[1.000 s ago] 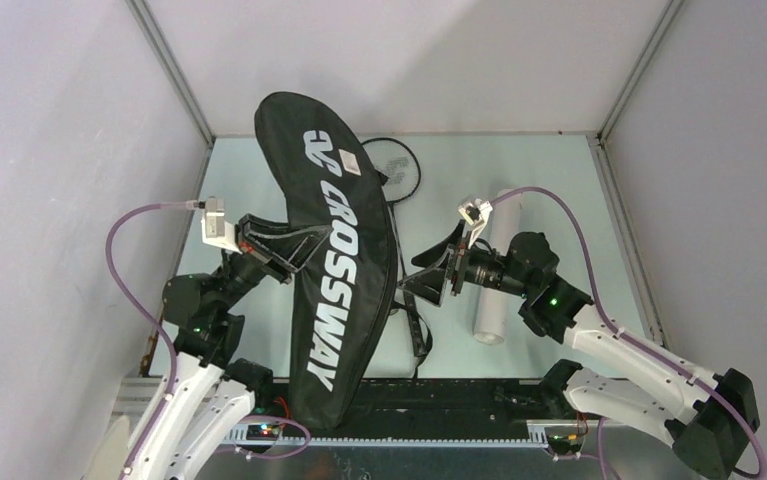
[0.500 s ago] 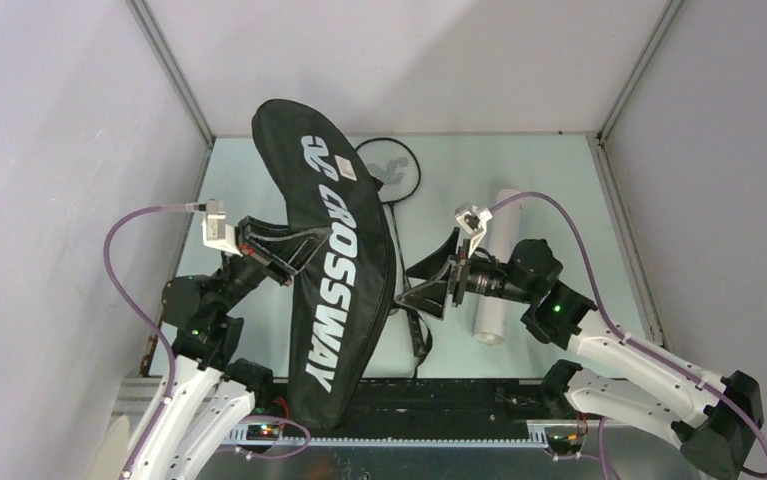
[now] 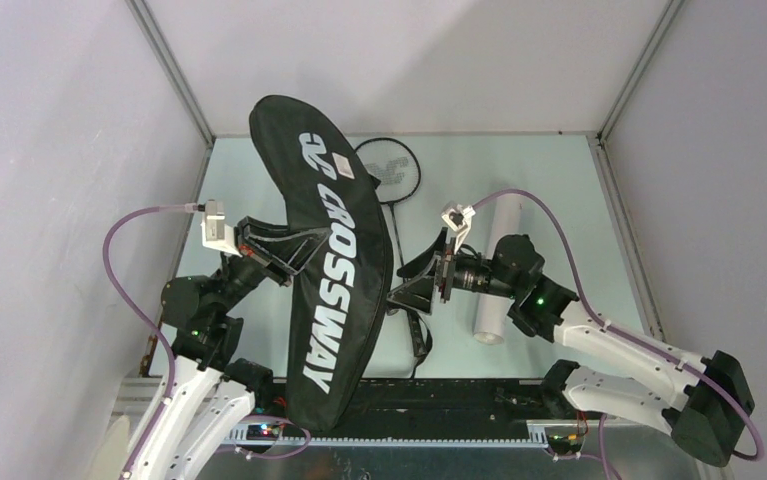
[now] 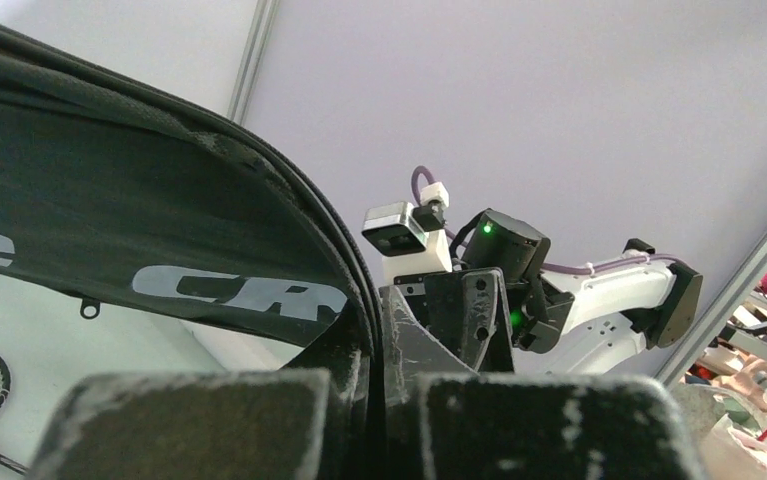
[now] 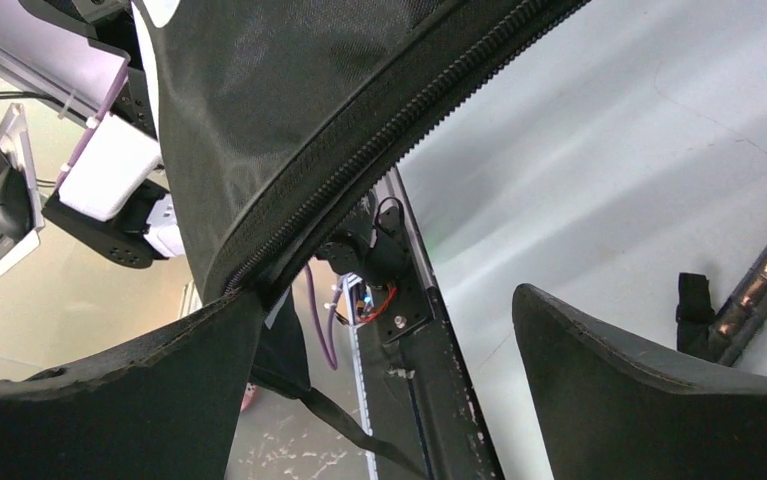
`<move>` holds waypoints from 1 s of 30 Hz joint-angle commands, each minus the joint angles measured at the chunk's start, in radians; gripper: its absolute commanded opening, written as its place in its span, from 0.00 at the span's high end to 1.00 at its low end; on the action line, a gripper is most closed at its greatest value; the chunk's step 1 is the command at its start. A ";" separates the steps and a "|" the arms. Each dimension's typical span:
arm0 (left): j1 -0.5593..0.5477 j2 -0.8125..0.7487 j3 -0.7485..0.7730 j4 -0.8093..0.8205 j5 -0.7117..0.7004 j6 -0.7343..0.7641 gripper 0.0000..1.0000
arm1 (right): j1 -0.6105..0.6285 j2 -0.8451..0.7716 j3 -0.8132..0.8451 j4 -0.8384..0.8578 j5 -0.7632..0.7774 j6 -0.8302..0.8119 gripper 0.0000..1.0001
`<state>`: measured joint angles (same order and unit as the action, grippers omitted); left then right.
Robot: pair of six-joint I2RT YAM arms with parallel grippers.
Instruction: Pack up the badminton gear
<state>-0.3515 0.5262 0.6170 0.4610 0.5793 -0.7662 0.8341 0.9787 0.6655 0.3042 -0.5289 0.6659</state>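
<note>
We see the black racket bag (image 3: 344, 270) lifted off the pale green table (image 3: 559, 180). It arches from near the far left corner down to the near edge, and its lower end hangs over the rail between the two arm bases. "CROSSWAY" runs along its length in large white capitals, with a white looping logo at the far end and a small white tag (image 3: 347, 168) beside that logo. We cannot read the print on the tag. In the left wrist view only the letters "CR" show on the bag (image 4: 159, 220).

The left gripper (image 3: 294, 262) is clamped on the bag's left edge about halfway along. In its own camera the fingers (image 4: 374, 400) are pressed together with a fold of black fabric pinched between them.

The right gripper (image 3: 414, 285) sits at the bag's right edge with its fingers spread wide and nothing between them. From the right wrist, the bag's zipper edge (image 5: 399, 130) runs down to the tip of one finger (image 5: 159, 370), while the other finger stands clear over bare table.

One racket (image 3: 389, 170) lies by the far edge, its head just right of the bag, with a grey mark on the strings too small to read. The white tube (image 3: 489, 320) lies right of centre, partly under the right arm. A black strap (image 3: 417, 335) trails on the table beside the bag.
</note>
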 commanded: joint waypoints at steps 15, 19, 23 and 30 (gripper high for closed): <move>-0.032 0.026 -0.065 0.098 0.008 -0.020 1.00 | 0.028 0.081 0.002 0.388 -0.021 0.165 0.04; -0.061 0.027 -0.088 0.123 0.006 -0.018 1.00 | 0.031 0.130 0.002 0.474 0.047 0.268 0.06; -0.096 0.025 -0.118 0.185 -0.006 -0.014 1.00 | 0.035 0.209 0.001 0.562 0.065 0.393 0.19; -0.103 -0.007 -0.159 0.139 -0.073 0.043 1.00 | 0.027 0.340 0.000 0.838 -0.046 0.545 0.98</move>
<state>-0.4343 0.5522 0.4751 0.5903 0.5056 -0.7589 0.8726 1.2869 0.6556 0.9009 -0.5682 1.1034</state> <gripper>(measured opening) 0.022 0.171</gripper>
